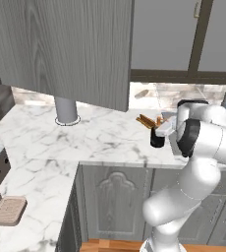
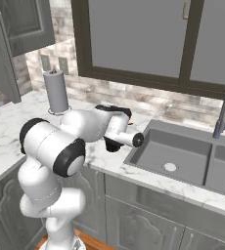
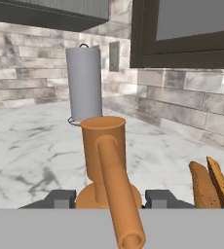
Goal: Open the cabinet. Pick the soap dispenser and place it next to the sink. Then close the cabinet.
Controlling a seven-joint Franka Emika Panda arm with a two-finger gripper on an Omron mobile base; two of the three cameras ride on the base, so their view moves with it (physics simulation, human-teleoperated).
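I see the soap dispenser (image 3: pixel 106 165), orange-brown with a long spout pointing toward the camera, sitting between my gripper (image 3: pixel 109 199) fingertips in the hand view; the jaws look clamped on its base, one dark tip on each side. From the base views the hand is low over the marble counter (image 1: pixel 100 142), just left of the sink (image 2: pixel 183 151), near its edge. The cabinet (image 1: pixel 66 47) door hangs open, swung out over the counter on the left. Grey paper towel roll (image 3: pixel 84 85) stands upright behind the dispenser, by the stone-tile wall. Two brown baguette-like pieces (image 3: pixel 209 187) lie on the counter to the right of the dispenser. Faucet (image 2: pixel 223 117) rises at the sink's far side under the window (image 2: pixel 148 36).
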